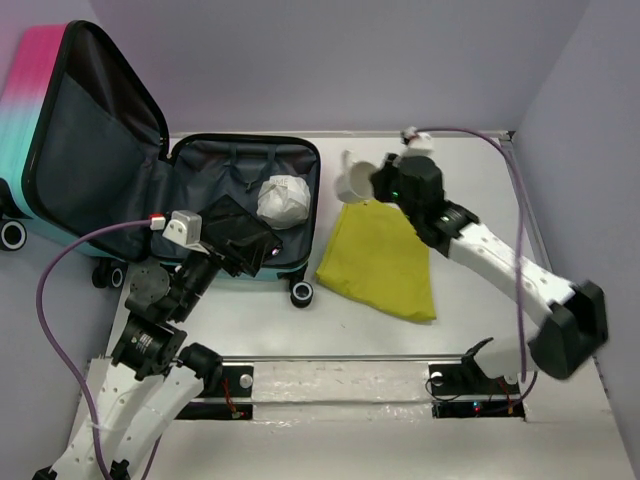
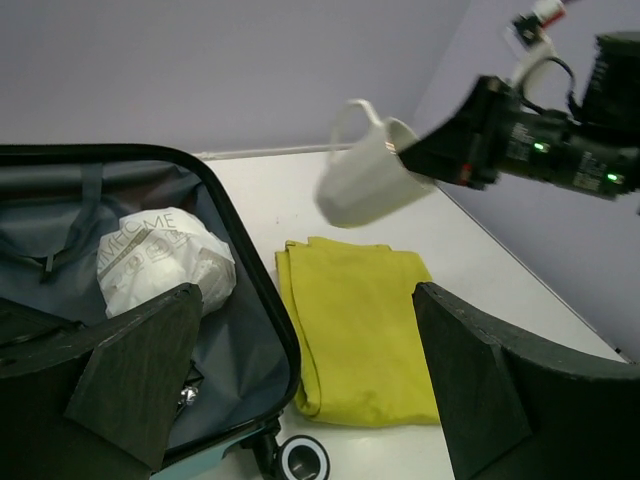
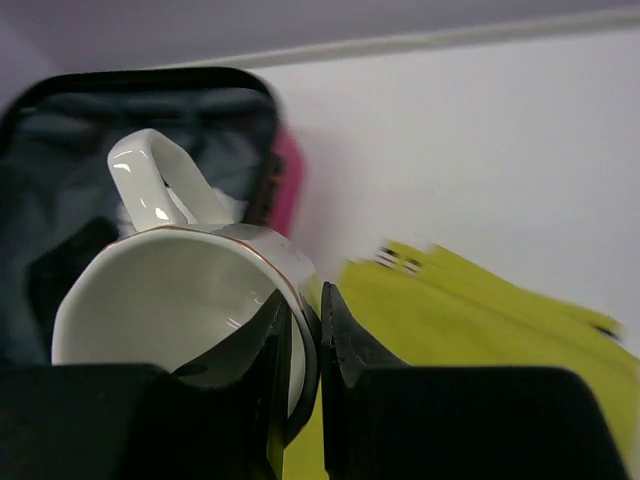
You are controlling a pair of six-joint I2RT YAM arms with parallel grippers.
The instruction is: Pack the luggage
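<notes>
The luggage (image 1: 95, 150) takes the upper left of the top view, lid propped up and dark grey base lying open on the table. My left gripper (image 2: 310, 385) hangs over the base's lower edge, fingers spread wide, nothing between them. My right gripper (image 1: 377, 182) sits just right of the luggage's upper right corner, pinched tight on the wall of a white mug (image 1: 352, 178). The mug is up in the air, its handle pointing toward the luggage. Below the mug, mid-frame, a folded yellow cloth (image 1: 380, 265) lies flat just beside the luggage. Inside the base there's a crumpled white bundle (image 1: 283, 198) at the right and a flat black item (image 1: 225, 215) to its left, partly under my left wrist. Around it all are the white table (image 1: 300, 335) and lilac walls (image 1: 380, 60).
</notes>
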